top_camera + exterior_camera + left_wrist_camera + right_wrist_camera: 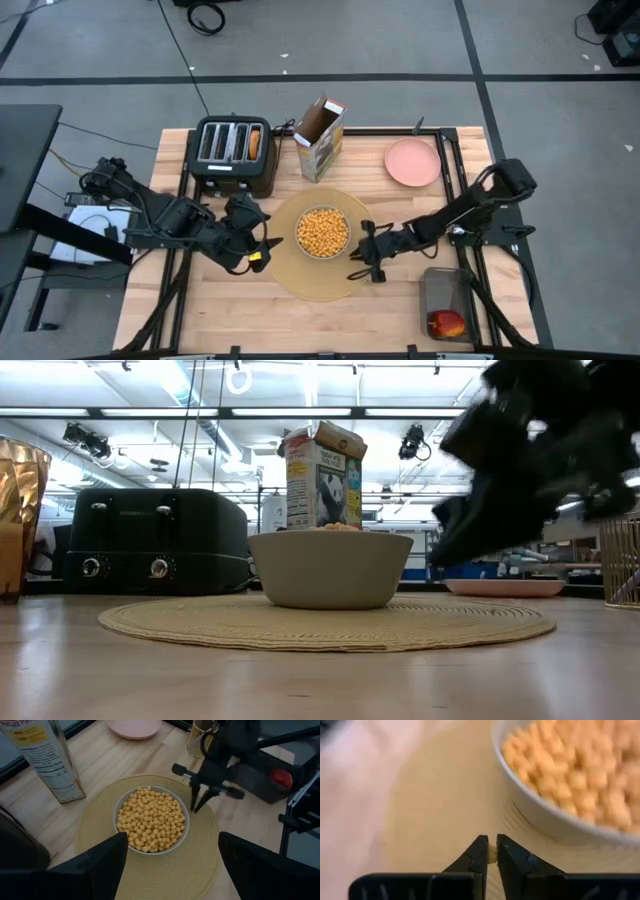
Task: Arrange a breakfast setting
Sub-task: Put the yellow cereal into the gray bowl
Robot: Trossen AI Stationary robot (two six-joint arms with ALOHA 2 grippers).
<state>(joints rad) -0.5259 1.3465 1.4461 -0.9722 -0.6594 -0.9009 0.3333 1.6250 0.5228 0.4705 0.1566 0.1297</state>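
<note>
Bowl (pixel 322 232) sat just left of my right tool (pixel 366 262), pinched on 1 cereal piece (pixel 492 854); left tool (pixel 254 240) gaped wide.

bright even overhead light — right wrist view blurred, soft shadows

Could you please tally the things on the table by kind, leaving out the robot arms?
Tableware (bowl, plate, placemat, cup): 4
Food (cereal box, apple, bread in the toaster): 3
Appliances (toaster): 1
Containers (bin holding the apple, gold container): 2
Total: 10
</note>
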